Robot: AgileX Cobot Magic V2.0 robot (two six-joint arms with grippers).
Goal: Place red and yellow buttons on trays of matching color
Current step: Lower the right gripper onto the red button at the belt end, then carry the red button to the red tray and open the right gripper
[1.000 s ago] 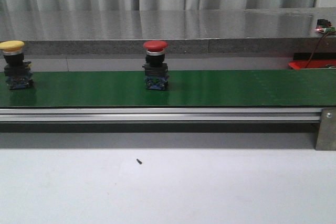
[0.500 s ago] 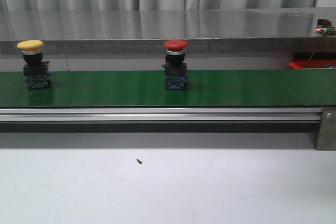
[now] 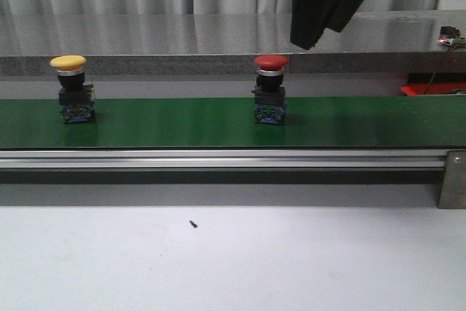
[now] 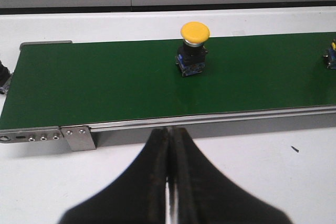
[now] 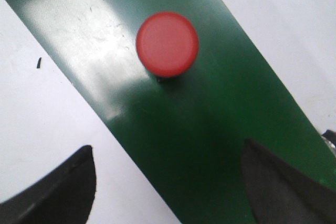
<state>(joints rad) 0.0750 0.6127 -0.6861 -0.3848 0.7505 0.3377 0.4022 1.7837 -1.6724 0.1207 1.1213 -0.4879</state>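
A red button (image 3: 271, 89) and a yellow button (image 3: 69, 89) stand upright on the green belt (image 3: 175, 125), the yellow one far to the left. My right gripper (image 3: 320, 34) hangs open just above and right of the red button. From the right wrist, the red cap (image 5: 167, 44) lies ahead of the open gripper (image 5: 168, 148), with nothing between the fingers. My left gripper (image 4: 169, 129) is shut and empty over the white table, short of the belt and the yellow button (image 4: 195, 45). A red tray edge (image 3: 422, 90) shows at the far right. The yellow tray is out of view.
A grey stone ledge (image 3: 218, 63) runs behind the belt, with a small circuit board (image 3: 450, 38) and wires at its right end. The belt's aluminium rail (image 3: 218, 158) and end bracket (image 3: 453, 180) face the white table (image 3: 291, 260). A small black speck (image 3: 193, 223) lies there.
Both buttons have travelled to the right along the belt. My right gripper has come down into the front view from the upper right, towards the red button.
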